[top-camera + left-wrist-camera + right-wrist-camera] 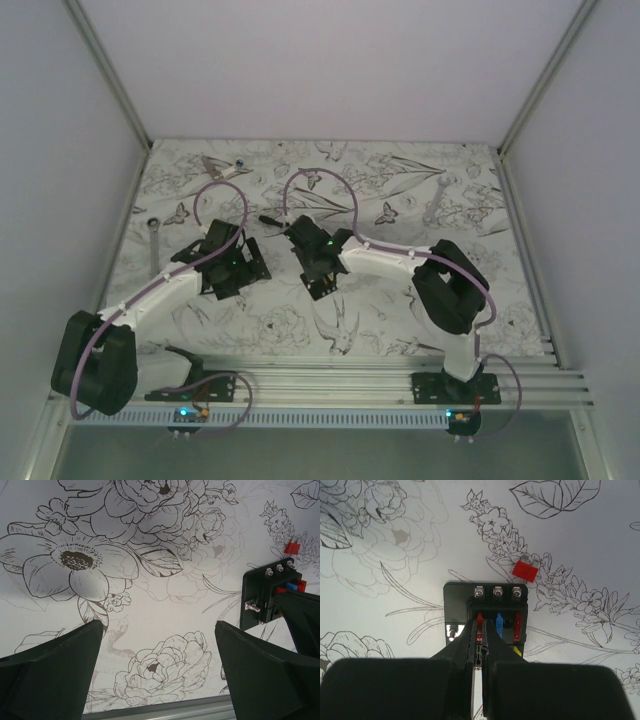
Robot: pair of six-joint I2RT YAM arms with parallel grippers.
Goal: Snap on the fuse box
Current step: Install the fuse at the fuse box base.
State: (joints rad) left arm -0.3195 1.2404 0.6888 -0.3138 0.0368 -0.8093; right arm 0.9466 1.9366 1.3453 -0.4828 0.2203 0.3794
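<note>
- The fuse box (456, 605) lies flat on the flower-printed table cover (395, 600), near the middle of the table and right under my right gripper (480, 631).
- Along its far edge I see three screws (497, 593) in a row. Nearer me, a red fuse (480, 620), a blue fuse (499, 622) and a second red fuse (518, 622) sit in its slots.
- My right fingers are drawn together to a thin slit, with their tips down at the left-hand red fuse. I cannot tell whether they pinch it or only touch it.
- A loose red fuse (525, 570) lies on the cover just beyond the box, not touching it.
- My left gripper (159, 629) hangs over bare cover to the left of the box, its fingers spread as wide as they go with nothing between them.
- In the left wrist view the box sits at the right edge, partly behind the right arm's dark finger.
- Overhead, the two grippers are near each other, and a wrench (153, 238) lies well apart by the left wall.
</note>
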